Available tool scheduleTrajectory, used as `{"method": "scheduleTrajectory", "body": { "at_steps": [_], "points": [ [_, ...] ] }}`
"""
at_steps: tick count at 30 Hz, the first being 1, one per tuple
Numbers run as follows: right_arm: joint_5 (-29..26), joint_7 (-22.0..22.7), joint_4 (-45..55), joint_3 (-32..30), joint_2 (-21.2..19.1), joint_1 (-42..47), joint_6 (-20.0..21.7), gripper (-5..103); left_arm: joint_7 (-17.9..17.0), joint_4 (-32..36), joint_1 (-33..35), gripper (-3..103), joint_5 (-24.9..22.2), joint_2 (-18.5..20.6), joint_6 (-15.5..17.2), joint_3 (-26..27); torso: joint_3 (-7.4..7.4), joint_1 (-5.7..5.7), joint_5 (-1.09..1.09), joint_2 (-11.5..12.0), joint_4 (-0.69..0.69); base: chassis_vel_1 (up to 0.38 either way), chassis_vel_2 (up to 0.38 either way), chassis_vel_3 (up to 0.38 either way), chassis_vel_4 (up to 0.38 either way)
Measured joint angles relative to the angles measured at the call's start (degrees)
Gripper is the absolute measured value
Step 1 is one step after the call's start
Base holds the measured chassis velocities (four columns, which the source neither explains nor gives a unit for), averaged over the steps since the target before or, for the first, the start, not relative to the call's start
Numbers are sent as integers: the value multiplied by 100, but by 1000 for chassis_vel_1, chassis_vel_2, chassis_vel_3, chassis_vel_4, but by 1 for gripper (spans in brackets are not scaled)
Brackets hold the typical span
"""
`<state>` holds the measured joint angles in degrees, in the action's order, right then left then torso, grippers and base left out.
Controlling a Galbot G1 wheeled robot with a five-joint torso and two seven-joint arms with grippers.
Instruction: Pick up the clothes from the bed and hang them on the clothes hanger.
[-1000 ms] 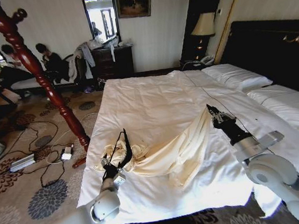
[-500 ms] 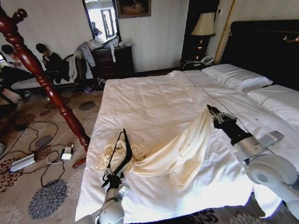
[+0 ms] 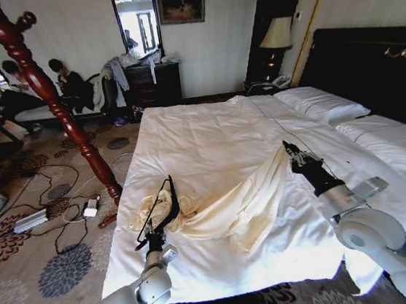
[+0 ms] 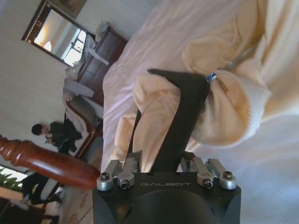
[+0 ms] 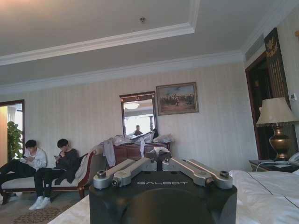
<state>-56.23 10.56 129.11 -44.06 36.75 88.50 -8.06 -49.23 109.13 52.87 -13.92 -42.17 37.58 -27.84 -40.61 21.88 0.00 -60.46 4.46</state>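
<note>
Clothes (image 3: 224, 204) lay crumpled across the near half of the bed (image 3: 208, 133), on the white duvet, one end lifted toward the right gripper (image 3: 289, 150). Right gripper's fingers were closed on that raised fabric edge in the head view; the right wrist view showed its fingers folded together, pointing at the far wall with mirror (image 5: 138, 115) and lamp (image 5: 275, 126). Left gripper (image 3: 154, 240) sat at the bed's near left edge, closing on the clothes hanger (image 3: 162, 209), which stood up against the garment's bunched end. Left wrist view showed what the head view couldn't: black hanger arm (image 4: 182, 116) between the still-open fingers, silver hook (image 4: 233, 63) buried in cream fabric. Red-brown coat stand (image 3: 46, 93) stood just off the bed's left side, cables (image 3: 63, 208) on carpet beside it.
</note>
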Motion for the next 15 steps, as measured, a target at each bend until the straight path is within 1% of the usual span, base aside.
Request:
{"method": "scheduleTrajectory", "body": {
  "at_steps": [1,2,4,5,6,7,9,12,14,15],
  "points": [
    [-1,1,-3,3,-4,-2,-2,0,99,11,15,37,42,41,-101,60,0,0,0,0,1,0,0,0,0],
    [-1,2,-4,6,-10,-6,-3,0,159,39,30,37,58,73,-164,116,0,0,0,0,0,0,0,0,0],
    [-5,3,-4,8,-28,-23,-4,0,223,102,66,26,48,126,-233,223,0,0,0,0,0,0,0,0,0],
    [-5,3,-4,8,-28,-23,-4,0,223,102,66,26,48,126,-233,223,0,0,0,0,0,0,0,0,0],
    [-9,5,-4,8,-41,-32,-5,0,264,138,87,20,43,160,-284,292,0,0,0,0,1,0,0,0,0],
    [-12,7,-4,8,-51,-38,-5,0,301,159,103,18,47,187,-327,346,0,0,0,0,0,0,0,0,0],
    [-14,10,-4,8,-60,-42,-6,0,348,189,132,18,60,217,-376,411,0,0,-1,0,0,0,0,0,0],
    [-17,12,-4,8,-77,-46,-9,0,527,334,257,18,116,307,-671,744,0,0,-1,0,0,0,0,0,0],
    [-18,13,-4,8,-87,-45,-15,0,654,497,341,18,131,387,-905,1102,0,0,-1,0,0,0,0,0,0],
    [-18,13,-4,8,-87,-45,-15,0,654,497,341,18,131,387,-905,1102,0,0,-1,0,0,0,0,0,0]
  ]
}}
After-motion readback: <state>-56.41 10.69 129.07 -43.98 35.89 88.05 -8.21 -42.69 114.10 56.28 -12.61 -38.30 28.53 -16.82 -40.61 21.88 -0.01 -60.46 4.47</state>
